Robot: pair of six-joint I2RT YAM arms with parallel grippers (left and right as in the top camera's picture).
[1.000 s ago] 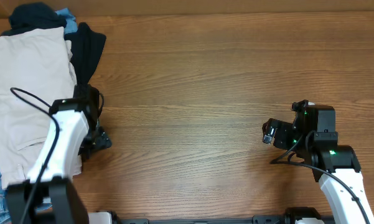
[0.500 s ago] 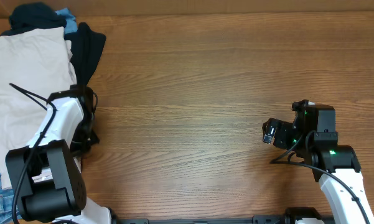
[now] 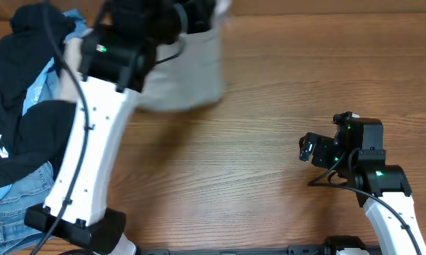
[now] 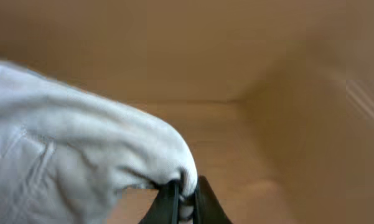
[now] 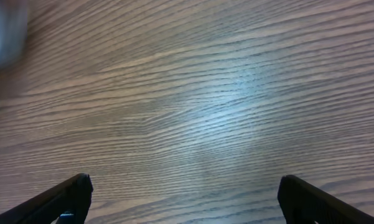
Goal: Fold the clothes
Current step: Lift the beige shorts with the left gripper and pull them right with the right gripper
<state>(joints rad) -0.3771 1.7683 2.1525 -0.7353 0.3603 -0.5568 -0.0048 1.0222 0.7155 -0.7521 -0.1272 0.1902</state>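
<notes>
Lighting's bright and even on my end, but the shorts are motion-smeared overhead, the left wrist feed's all soft, and there's pale glare on the table.

Motion blur smears the beige shorts overhead — the left gripper is cropped by its wrist view's bottom edge.
</notes>
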